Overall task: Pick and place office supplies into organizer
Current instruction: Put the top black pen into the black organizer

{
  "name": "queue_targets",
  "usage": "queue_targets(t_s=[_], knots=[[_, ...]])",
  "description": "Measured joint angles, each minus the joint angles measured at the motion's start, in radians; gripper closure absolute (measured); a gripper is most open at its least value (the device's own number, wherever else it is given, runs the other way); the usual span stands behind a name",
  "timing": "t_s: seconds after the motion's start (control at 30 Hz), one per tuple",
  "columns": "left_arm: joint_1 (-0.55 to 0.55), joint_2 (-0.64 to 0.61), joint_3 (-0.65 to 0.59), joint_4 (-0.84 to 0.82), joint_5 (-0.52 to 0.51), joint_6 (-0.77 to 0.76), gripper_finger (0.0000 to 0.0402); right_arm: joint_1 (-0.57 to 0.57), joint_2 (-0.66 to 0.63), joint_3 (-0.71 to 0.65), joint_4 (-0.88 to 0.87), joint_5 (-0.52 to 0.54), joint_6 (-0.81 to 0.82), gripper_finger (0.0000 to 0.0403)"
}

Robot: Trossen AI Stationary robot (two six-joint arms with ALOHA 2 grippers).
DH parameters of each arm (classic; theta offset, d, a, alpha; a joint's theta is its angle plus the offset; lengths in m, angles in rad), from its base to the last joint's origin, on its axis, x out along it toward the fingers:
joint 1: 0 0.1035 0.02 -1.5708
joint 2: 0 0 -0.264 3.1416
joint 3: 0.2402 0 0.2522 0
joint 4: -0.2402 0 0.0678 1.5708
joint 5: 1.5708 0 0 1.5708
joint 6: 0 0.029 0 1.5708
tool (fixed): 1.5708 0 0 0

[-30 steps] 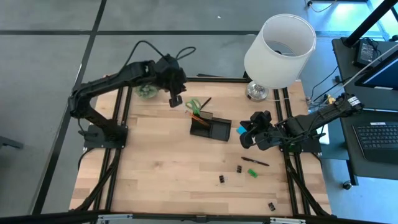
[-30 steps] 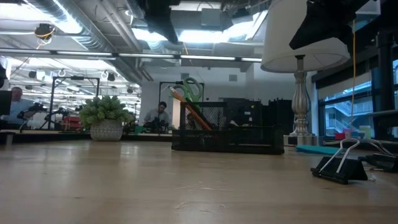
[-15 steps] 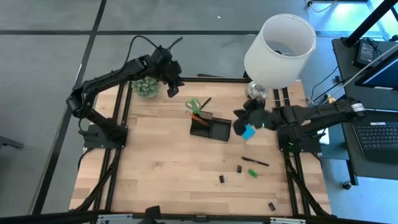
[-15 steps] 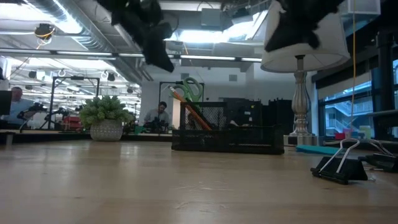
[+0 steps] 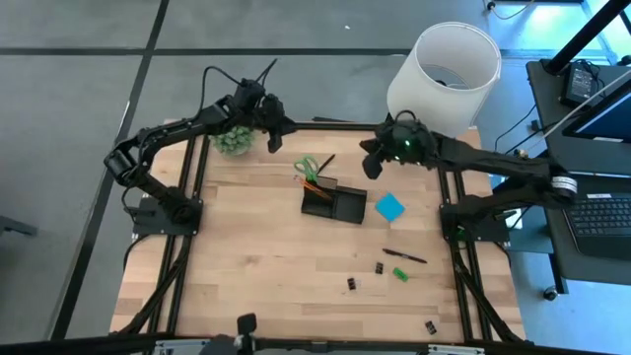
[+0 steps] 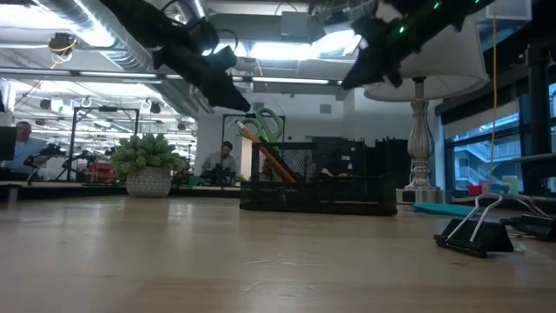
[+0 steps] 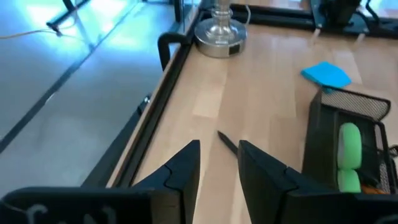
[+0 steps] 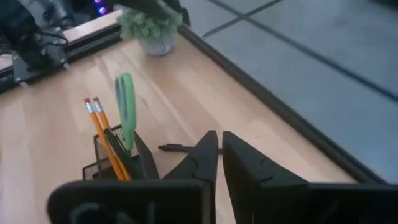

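Lying beside organizer (image 5: 333, 204), sticky-note pad (image 5: 390, 207), clear of raised right fingers (image 5: 369, 168).

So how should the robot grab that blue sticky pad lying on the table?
The blue sticky pad lies flat on the table beside the organizer. Probably best to come straight down and pinch two opposite edges, since it is flat and only its thin sides offer a hold.

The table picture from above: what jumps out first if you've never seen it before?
The big white lamp at the table's far right corner grabs the eye first. Next comes the black organizer in the middle, with green-handled scissors and orange pencils sticking out, and a bright blue sticky-note pad lying just to its right. Both arms hover over the far edge, the left gripper by the potted plant, the right gripper near the lamp.
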Motion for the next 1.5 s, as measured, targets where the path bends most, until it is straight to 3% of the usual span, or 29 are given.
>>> queue_targets(t_s=[0.13, 0.27, 0.5, 0.6, 0.77, 1.1, 1.4, 1.5], knots=[[0.001, 0.000, -0.002, 0.057, -0.002, -0.034, 0.0299, -0.090, 0.079, 0.013, 0.012, -0.139, -0.009, 0.0374], [0.000, 0.000, -0.002, 0.088, -0.002, -0.071, 0.0299, -0.145, 0.152, 0.047, 0.006, -0.216, -0.126, 0.0374], [0.000, 0.000, -0.002, 0.084, -0.004, -0.111, 0.0301, -0.165, 0.227, 0.136, 0.009, -0.250, -0.385, 0.0374], [0.000, 0.000, -0.002, 0.084, -0.005, -0.137, 0.0301, -0.180, 0.255, 0.178, 0.014, -0.259, -0.416, 0.0373], [0.000, 0.000, -0.002, 0.084, -0.005, -0.138, 0.0300, -0.211, 0.316, 0.229, 0.007, -0.368, -0.418, 0.0347], [0.000, 0.000, -0.002, 0.083, -0.005, -0.138, 0.0303, -0.232, 0.429, 0.268, -0.006, -0.359, -0.467, 0.0256], [0.000, 0.000, -0.002, 0.081, -0.005, -0.138, 0.0303, -0.231, 0.433, 0.268, 0.005, -0.206, -0.535, 0.0238], [0.000, 0.000, -0.002, 0.079, -0.005, -0.138, 0.0303, -0.232, 0.436, 0.268, 0.003, -0.222, -0.596, 0.0238]])
